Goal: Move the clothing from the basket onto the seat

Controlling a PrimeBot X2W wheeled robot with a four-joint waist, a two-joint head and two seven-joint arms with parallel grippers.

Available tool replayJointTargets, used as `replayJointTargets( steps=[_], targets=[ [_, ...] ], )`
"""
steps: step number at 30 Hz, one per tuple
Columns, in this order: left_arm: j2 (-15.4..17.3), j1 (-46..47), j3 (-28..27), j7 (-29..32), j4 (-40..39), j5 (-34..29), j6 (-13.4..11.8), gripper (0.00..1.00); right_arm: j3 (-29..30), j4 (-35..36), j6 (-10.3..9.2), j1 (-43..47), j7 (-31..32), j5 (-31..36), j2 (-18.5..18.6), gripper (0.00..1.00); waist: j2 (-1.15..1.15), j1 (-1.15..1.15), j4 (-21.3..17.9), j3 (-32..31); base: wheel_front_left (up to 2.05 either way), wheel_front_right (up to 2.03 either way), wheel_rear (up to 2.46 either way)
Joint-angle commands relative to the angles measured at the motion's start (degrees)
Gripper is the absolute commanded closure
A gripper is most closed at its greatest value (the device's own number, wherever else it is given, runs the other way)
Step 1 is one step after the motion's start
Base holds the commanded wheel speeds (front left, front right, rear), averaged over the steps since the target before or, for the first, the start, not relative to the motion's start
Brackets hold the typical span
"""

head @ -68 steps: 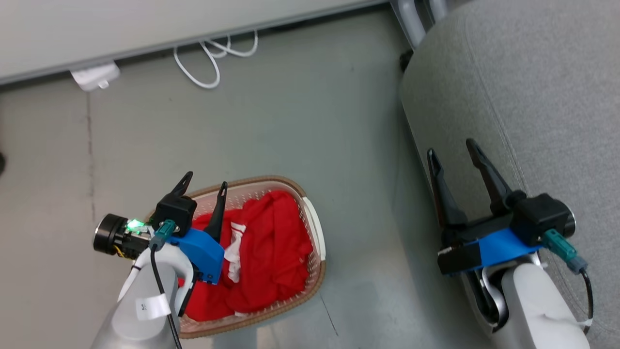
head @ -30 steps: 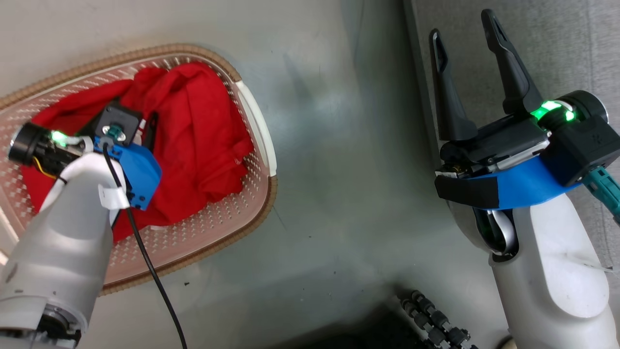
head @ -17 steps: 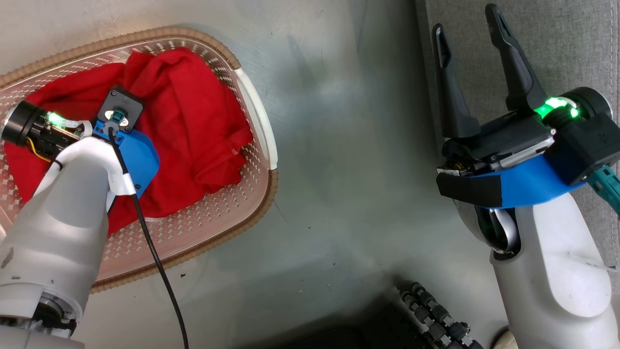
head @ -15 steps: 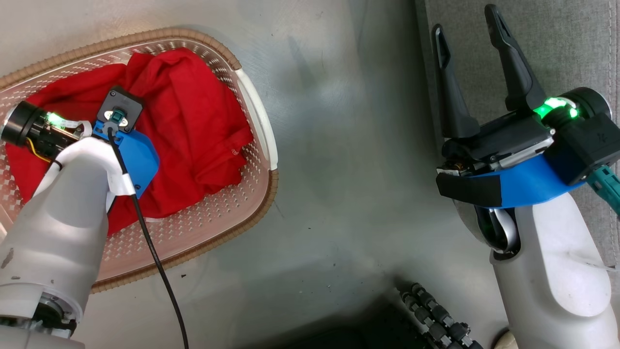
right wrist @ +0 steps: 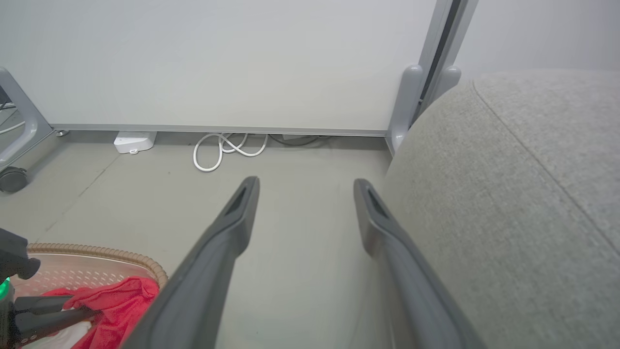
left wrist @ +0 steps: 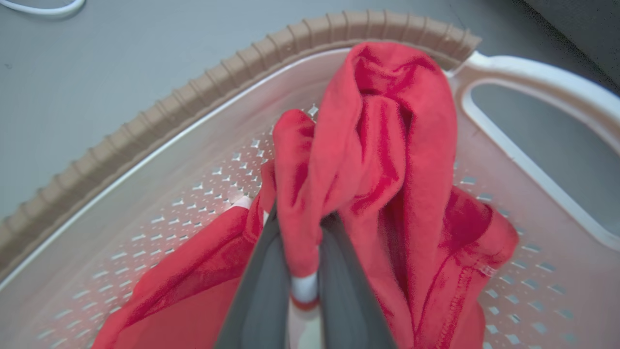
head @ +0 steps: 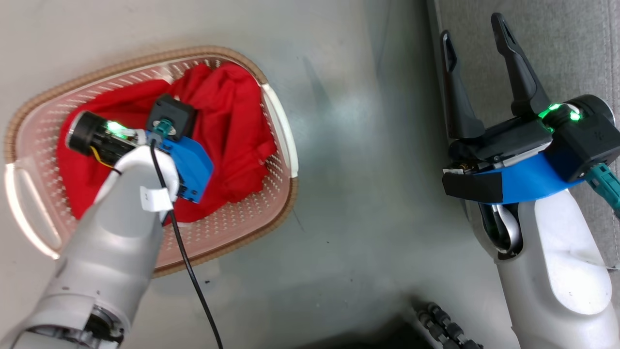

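The red clothing (left wrist: pixel 387 145) lies bunched in the cream basket (left wrist: pixel 160 116) on the floor. One white-trimmed fold is pinched between the narrow jaws of the left gripper (left wrist: pixel 302 220). The step looks like the pick-up; the next move calls for lifting clear of the rim toward the grey seat (right wrist: pixel 508 194), beside which the right gripper (right wrist: pixel 305 186) hangs wide and empty.

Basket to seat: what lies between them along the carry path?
Grey floor alone separates the basket from the seat, seen in the head view. The open right end effector hangs at the seat's near edge.
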State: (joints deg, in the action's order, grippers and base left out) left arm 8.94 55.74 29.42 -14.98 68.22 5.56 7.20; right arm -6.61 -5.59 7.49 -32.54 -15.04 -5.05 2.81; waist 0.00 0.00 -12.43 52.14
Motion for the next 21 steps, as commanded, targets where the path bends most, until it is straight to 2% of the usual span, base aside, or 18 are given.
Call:
replayJointTargets(
  steps=[1,15,21],
  targets=[
    [-0.2,-1.2,-0.1,-0.3,-1.4,0.8,0.4,1.00,0.4,-0.4,0.01,0.7,-0.2,0.6,0.1,0.00,0.00,0.00,1.4,-2.0,0.00,0.00,0.00],
    [-2.6,-12.8,1.3,-0.3,-15.7,8.7,0.3,1.00,1.7,-3.5,0.01,4.7,-0.2,1.7,1.1,0.00,0.00,0.00,6.1,-13.1,0.00,0.00,0.00],
    [-3.2,-18.5,0.8,-0.3,-23.6,9.3,0.3,1.00,2.2,-4.7,0.01,7.4,-0.2,1.6,1.7,0.00,0.00,0.00,7.7,-19.1,0.00,0.00,0.00]
  ],
)
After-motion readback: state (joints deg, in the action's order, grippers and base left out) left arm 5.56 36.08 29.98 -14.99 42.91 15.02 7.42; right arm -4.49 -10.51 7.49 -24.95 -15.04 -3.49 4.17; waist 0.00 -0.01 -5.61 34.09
